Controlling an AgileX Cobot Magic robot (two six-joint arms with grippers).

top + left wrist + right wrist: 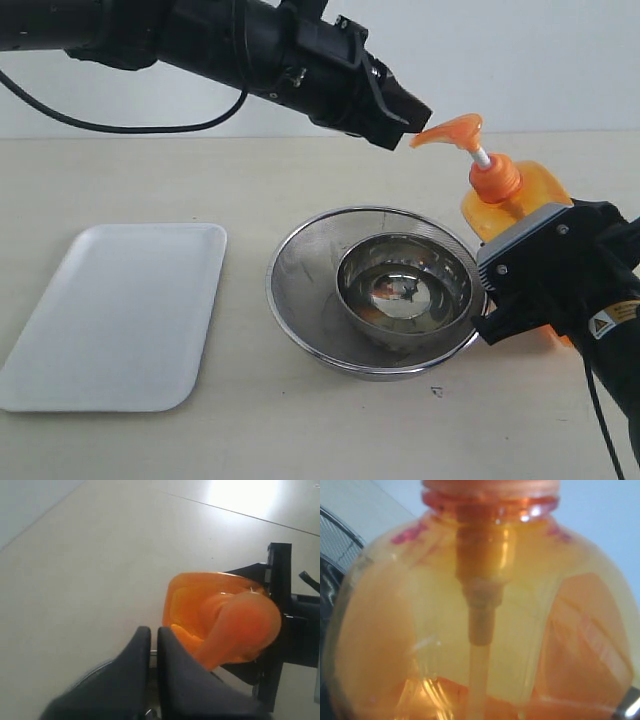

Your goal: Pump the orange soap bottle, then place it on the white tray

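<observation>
Gripping the orange soap bottle (525,195) round its body, right gripper (520,280) sits nearest, fingers spread wide on it, just right of steel strainer (300,265) with steel bowl (355,270) inside. White tray (120,310) lies left of strainer, apart, bottle not on it. Farther back, left gripper (412,122) fingers pressed shut, holding nothing, tips at pump head (450,130) spout; contact unclear.

Lower orange soap bottle (535,195) hidden behind right hand (528,278).
</observation>
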